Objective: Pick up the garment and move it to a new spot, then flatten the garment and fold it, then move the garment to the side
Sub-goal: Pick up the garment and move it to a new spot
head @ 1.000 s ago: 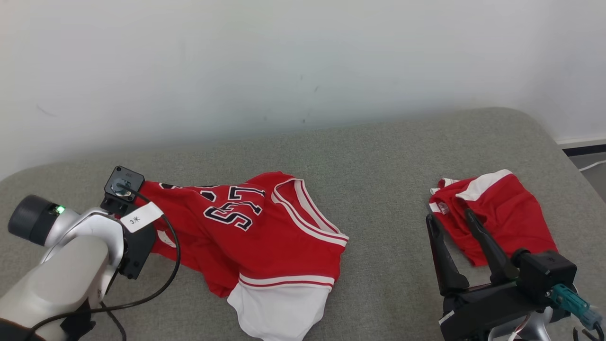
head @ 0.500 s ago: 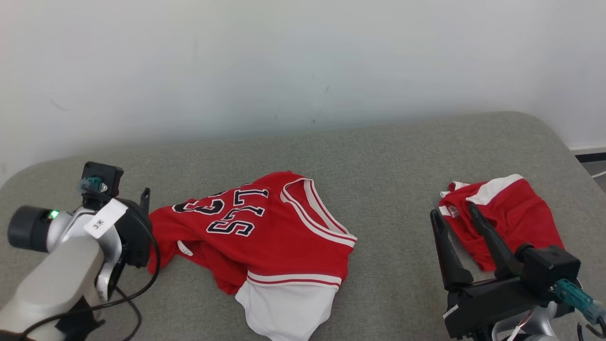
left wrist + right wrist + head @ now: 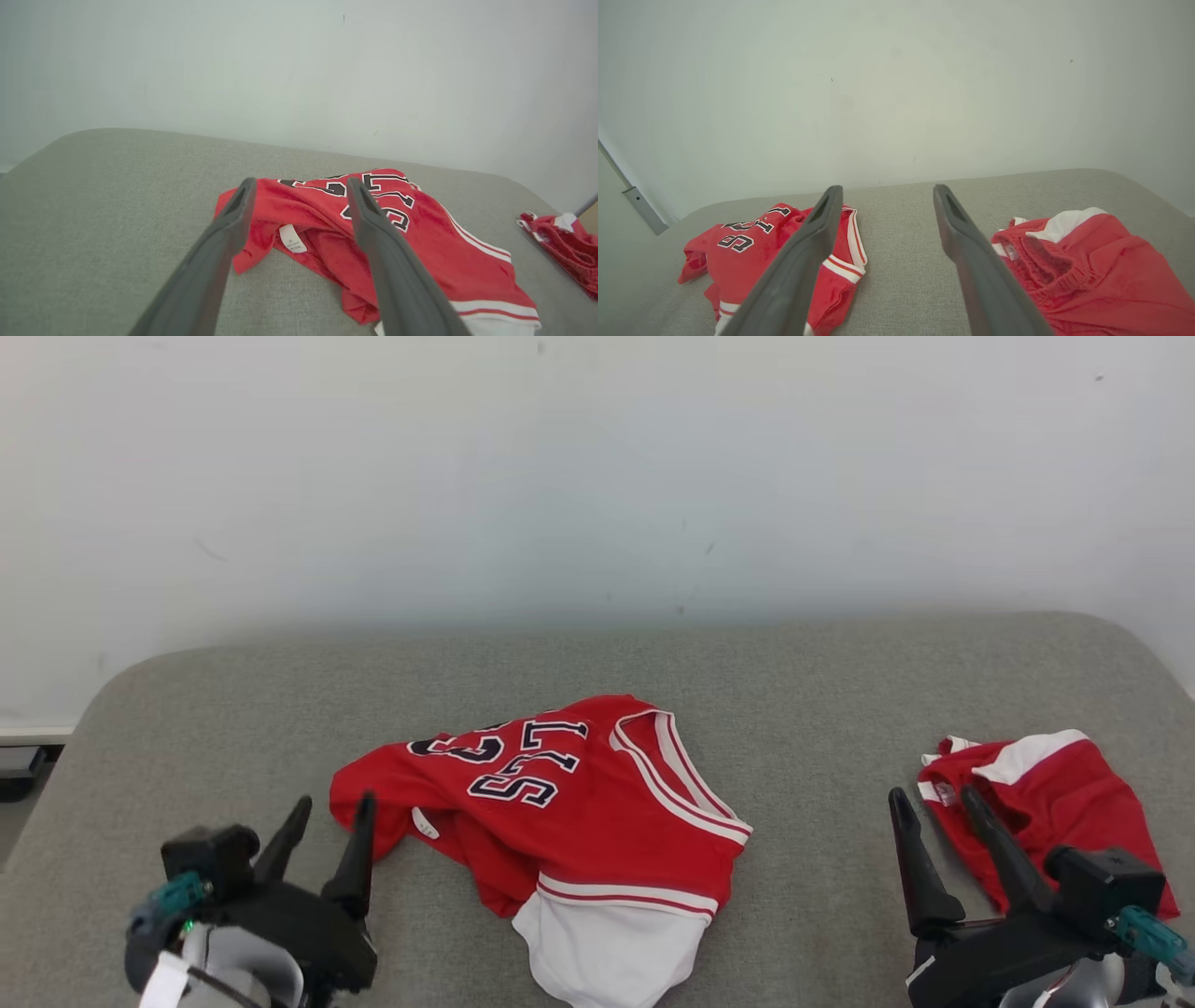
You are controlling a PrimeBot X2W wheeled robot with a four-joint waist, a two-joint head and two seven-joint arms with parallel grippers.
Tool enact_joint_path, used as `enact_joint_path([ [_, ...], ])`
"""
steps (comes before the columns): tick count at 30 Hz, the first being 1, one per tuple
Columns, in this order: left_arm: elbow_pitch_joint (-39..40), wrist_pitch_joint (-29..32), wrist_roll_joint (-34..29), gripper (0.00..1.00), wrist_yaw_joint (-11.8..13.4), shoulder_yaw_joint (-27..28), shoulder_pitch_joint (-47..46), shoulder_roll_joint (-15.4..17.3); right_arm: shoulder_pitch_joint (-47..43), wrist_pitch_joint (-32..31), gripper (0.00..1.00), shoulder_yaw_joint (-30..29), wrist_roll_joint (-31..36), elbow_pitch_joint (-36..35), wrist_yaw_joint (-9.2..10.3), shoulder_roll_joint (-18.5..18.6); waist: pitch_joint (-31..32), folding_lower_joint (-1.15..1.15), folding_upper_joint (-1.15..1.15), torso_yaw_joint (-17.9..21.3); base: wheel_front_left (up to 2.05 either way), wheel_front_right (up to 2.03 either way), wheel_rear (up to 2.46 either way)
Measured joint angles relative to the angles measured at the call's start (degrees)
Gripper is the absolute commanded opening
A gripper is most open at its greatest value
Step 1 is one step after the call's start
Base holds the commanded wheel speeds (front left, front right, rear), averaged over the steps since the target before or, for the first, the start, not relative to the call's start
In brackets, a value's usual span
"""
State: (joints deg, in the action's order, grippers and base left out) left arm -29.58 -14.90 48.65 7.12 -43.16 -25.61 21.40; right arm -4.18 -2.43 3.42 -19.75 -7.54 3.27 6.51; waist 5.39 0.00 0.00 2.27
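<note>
Jersey left of shorts

Red-white shorts crumpled on grey cushion, right side; white wall behind.

Jersey white hem cut by head-view bottom edge; lettering partly folded under. Shorts corner behind right hand.

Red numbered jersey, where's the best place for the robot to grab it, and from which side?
Grip the bunched left end of the red jersey, by its white label, coming from the robot's left with the open left gripper. That end folds up off the grey surface, so a finger could probably slide under; the middle lies flatter.
</note>
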Motion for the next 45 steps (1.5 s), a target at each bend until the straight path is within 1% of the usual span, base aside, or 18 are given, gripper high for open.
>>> enact_joint_path([
  [6,7.7,0.1,1.1,1.00,0.0,3.8,9.3,1.0,-0.3,-0.1,1.00,-1.0,-1.5,2.2,-0.24,0.1,1.3,0.00,0.00,-2.0,0.00,0.00,0.00],
  [9,12.4,0.1,3.1,1.00,0.0,6.6,13.6,1.1,-1.3,0.0,1.00,-2.3,-2.4,2.4,-0.15,0.1,1.8,0.00,0.00,-2.8,0.00,0.00,0.00],
  [12,16.9,0.1,6.0,1.00,0.0,9.2,16.3,-0.2,-4.2,0.2,1.00,-4.0,-3.5,2.6,0.33,0.0,2.1,0.00,0.00,-3.8,0.00,0.00,0.00],
  [15,21.7,0.2,10.5,1.00,0.0,14.7,18.8,-1.5,-5.7,0.5,1.00,-4.4,-3.9,3.0,0.59,-0.4,2.3,0.00,0.00,-4.7,0.00,0.00,0.00],
  [18,26.0,0.2,13.6,1.00,-0.1,19.8,22.2,-2.8,-5.7,1.0,1.00,-4.5,-4.2,3.2,0.88,-1.2,2.4,-0.01,0.00,-5.3,0.00,0.00,0.00],
  [20,27.7,0.2,14.1,1.00,-0.5,21.9,23.5,-3.9,-5.7,1.1,1.00,-4.4,-4.4,3.4,1.21,-1.5,2.5,-0.01,0.00,-5.4,0.00,0.00,0.00],
  [22,28.9,0.2,14.4,1.00,-1.3,22.9,23.7,-5.4,-5.6,1.5,1.00,-4.3,-4.4,3.5,1.33,-1.8,2.4,0.00,0.00,-5.4,0.00,0.00,0.00],
  [25,29.1,0.2,13.7,1.00,-1.6,21.6,24.3,-6.5,-5.2,1.5,1.00,-3.5,-4.4,3.9,1.34,-1.9,2.3,0.00,0.00,-5.2,0.00,0.00,0.00],
  [26,28.7,0.2,12.3,1.00,-1.6,20.1,24.3,-5.9,-4.7,1.5,1.00,-3.2,-4.4,4.0,1.34,-1.9,2.3,0.00,0.00,-5.1,0.00,0.00,0.00],
  [29,26.7,0.2,6.4,1.00,-1.6,14.9,24.3,-2.5,-3.4,1.5,1.00,-2.2,-4.4,4.4,1.34,-2.0,2.2,0.00,0.00,-4.7,0.00,0.00,0.00],
  [31,25.8,0.3,3.5,1.00,-1.6,12.9,24.3,-0.9,-3.2,1.5,1.00,-2.0,-4.3,4.5,1.34,-2.0,2.1,0.00,0.00,-4.3,0.00,0.00,0.00],
  [34,24.5,1.1,-1.2,1.00,-1.2,10.4,24.2,0.6,-3.2,1.5,1.00,-2.0,-4.2,5.3,1.34,-1.9,2.0,0.00,0.00,-3.8,0.00,0.00,0.00],
  [38,22.7,1.2,-5.6,1.00,-0.5,9.9,24.0,2.1,-3.1,1.5,1.00,-1.7,-3.6,6.1,1.34,-2.0,1.8,0.00,0.00,-3.2,0.00,0.00,0.00],
  [41,22.0,1.2,-7.3,1.00,-0.2,10.3,23.8,2.2,-3.1,1.8,1.00,-1.9,-3.2,6.7,1.40,-1.7,1.7,0.00,0.00,-2.9,0.00,0.00,0.00],
  [45,21.9,1.2,-7.8,1.00,-0.1,11.8,23.8,2.2,-3.2,2.0,1.00,-2.5,-2.8,7.1,1.77,-1.6,1.7,0.01,0.00,-2.7,0.00,0.00,0.00],
])
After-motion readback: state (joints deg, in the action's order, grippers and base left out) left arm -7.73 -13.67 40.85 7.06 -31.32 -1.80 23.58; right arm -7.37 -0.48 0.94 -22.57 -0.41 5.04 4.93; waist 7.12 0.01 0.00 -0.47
